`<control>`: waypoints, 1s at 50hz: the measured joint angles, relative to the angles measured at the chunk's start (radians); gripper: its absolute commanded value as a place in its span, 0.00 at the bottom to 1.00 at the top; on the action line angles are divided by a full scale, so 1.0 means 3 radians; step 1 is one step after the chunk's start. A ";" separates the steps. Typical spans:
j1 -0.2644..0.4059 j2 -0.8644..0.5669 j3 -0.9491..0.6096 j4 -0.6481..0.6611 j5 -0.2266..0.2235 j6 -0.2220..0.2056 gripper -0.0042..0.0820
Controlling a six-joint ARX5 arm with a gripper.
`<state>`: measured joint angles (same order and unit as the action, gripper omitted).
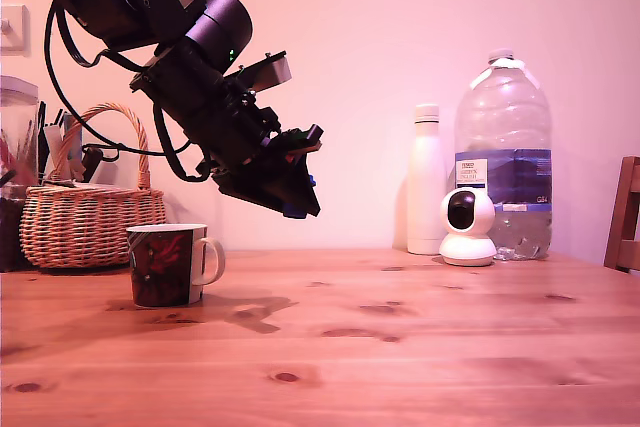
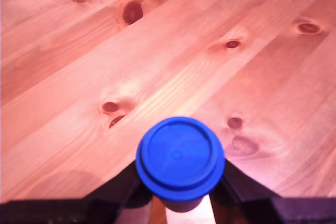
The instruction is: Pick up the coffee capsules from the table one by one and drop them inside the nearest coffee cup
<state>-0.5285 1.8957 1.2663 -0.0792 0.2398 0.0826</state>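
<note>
While the end effector (image 1: 300,192) hangs above the tabletop (image 1: 400,347), pinching a blue capsule (image 2: 180,160), the coffee cup (image 1: 165,264) stands lower, off to its left in the exterior view. Behind the cup sits a wicker basket (image 1: 85,217); white bottle (image 1: 427,179), camera (image 1: 468,227) and water jug (image 1: 503,152) stand close together. Capsule's body is partly hidden.

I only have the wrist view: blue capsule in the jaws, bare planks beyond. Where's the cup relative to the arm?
Observer: In the exterior view the coffee cup stands on the table, lower than the gripper and toward that view's left.
Operator: Gripper over the cup?
Observer: No. It hangs high, right of the cup's handle in the exterior view.
Operator: Anything else near the cup?
Observer: A wicker basket stands behind it, farther left in that view.
Operator: Capsule held?
Observer: Yes, the jaws pinch the blue capsule from both sides.
</note>
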 measured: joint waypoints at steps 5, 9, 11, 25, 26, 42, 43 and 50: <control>-0.0017 -0.0029 0.0000 0.0008 -0.0009 -0.0028 0.29; -0.0024 -0.0057 0.0000 0.0010 -0.0006 -0.0029 0.29; -0.0025 -0.0070 0.0000 0.0013 -0.0001 -0.0028 0.29; -0.0025 -0.0085 0.0000 -0.0028 0.0006 -0.0029 0.29; -0.0025 -0.0088 0.0000 -0.0046 0.0008 -0.0029 0.29; -0.0025 -0.0380 0.0000 -0.0516 0.0000 0.0006 0.29; -0.0025 -0.0411 0.0000 -0.0540 -0.0008 0.0006 0.29; -0.0009 -0.0621 0.0001 -0.0754 -0.0094 0.0090 0.29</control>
<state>-0.5312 1.7096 1.2667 -0.3054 0.2115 0.1097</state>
